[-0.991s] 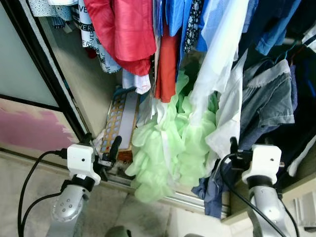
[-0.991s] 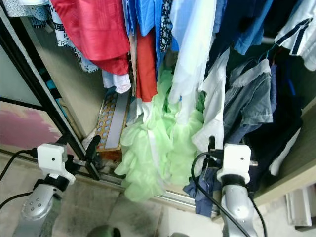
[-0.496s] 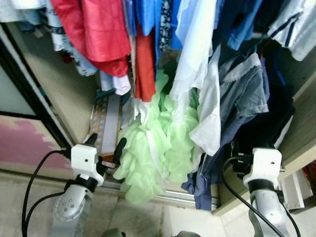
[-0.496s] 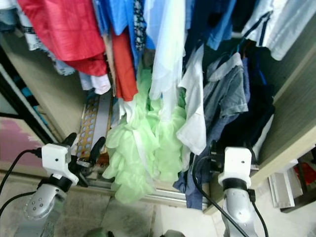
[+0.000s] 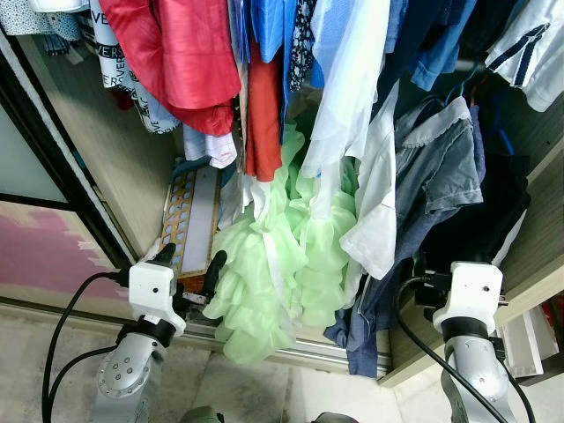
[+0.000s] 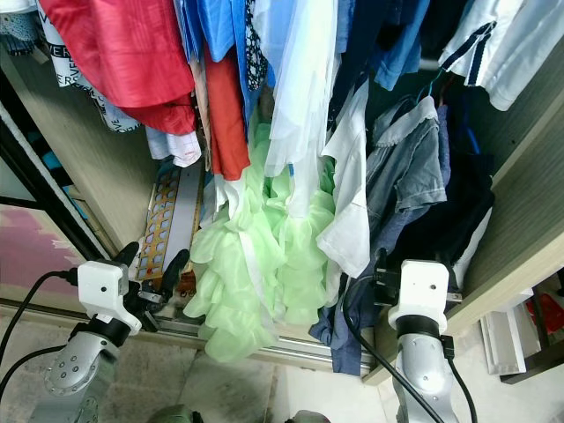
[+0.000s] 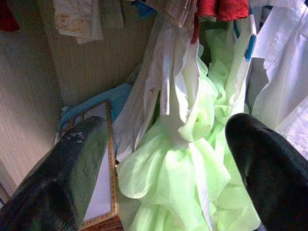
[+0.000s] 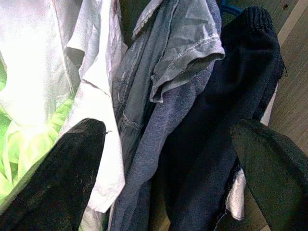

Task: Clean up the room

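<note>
In front of the open wardrobe (image 5: 132, 167), we had both arms raised toward the hanging clothes, nothing held. Left gripper (image 7: 163, 163) had its fingers spread wide, empty, sitting just above the sliding-door track (image 5: 304, 351) at the wardrobe's bottom front edge, aimed at the light green ruffled garment (image 5: 282, 256). That garment hung down low, its hem spilling to the track and over the front edge. Right gripper (image 8: 166, 168) was likewise spread apart and empty, near the wardrobe's right side, facing a grey denim shirt (image 8: 159, 86) and a dark navy garment (image 8: 226, 96) beside it. A white shirt (image 5: 374, 203) hung between the green piece and the denim. On the wardrobe floor against the left wall leaned a flat board with round holes (image 5: 181, 220), something blue behind it. A red garment (image 5: 189, 57) hung from the rail above at the left. Task progress: we judged it early, or between items, since neither hand carried anything and no grasp had started. The green fabric over the track looked like the likeliest thing left to tuck in, and clothes by the right edge also drooped low, but the pictures didn't confirm the target.
</note>
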Tool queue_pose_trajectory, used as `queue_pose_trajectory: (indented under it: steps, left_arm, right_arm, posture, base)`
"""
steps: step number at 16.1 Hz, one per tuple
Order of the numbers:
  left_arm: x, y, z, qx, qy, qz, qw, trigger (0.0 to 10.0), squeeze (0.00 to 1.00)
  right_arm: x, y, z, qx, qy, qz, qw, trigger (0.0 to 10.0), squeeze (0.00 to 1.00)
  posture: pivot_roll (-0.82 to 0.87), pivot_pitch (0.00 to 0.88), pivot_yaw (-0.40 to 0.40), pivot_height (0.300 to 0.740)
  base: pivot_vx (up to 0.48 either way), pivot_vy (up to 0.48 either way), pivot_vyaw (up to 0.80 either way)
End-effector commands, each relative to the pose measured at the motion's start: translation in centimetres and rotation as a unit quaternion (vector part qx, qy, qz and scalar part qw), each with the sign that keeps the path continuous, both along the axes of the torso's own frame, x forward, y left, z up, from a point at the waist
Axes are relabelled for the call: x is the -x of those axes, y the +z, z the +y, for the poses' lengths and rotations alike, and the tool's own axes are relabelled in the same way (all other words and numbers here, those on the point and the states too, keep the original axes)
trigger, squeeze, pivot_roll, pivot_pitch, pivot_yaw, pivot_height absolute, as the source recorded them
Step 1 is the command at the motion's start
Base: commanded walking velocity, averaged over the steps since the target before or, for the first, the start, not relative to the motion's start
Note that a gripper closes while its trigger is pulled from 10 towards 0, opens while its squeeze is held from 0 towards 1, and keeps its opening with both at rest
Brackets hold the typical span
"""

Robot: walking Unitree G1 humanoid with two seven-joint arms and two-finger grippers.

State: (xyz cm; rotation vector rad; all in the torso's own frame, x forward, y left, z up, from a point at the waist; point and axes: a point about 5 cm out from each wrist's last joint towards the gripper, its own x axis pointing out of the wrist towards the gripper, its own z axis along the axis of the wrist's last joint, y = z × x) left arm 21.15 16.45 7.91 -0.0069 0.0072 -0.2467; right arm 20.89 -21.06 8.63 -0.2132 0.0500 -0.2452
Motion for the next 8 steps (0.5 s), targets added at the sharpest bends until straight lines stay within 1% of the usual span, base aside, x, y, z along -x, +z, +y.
queue_pose_trajectory:
  steps: [1,8]
  left_arm:
    - [0.0,-0.11,-0.06,0.001,-0.003,0.0,1.0,10.0,0.0]
    - [0.0,-0.11,-0.06,0.001,-0.003,0.0,1.0,10.0,0.0]
  right_arm:
    - [-0.15,0.47,-0.11,0.004,-0.006,-0.007,1.0,10.0,0.0]
    - [-0.15,0.47,-0.11,0.004,-0.006,-0.007,1.0,10.0,0.0]
  posture:
    - [-0.01,0.0,-0.045,0.74]
    - [-0.01,0.0,-0.045,0.74]
  base:
    - [0.0,0.0,0.0]
    - [0.0,0.0,0.0]
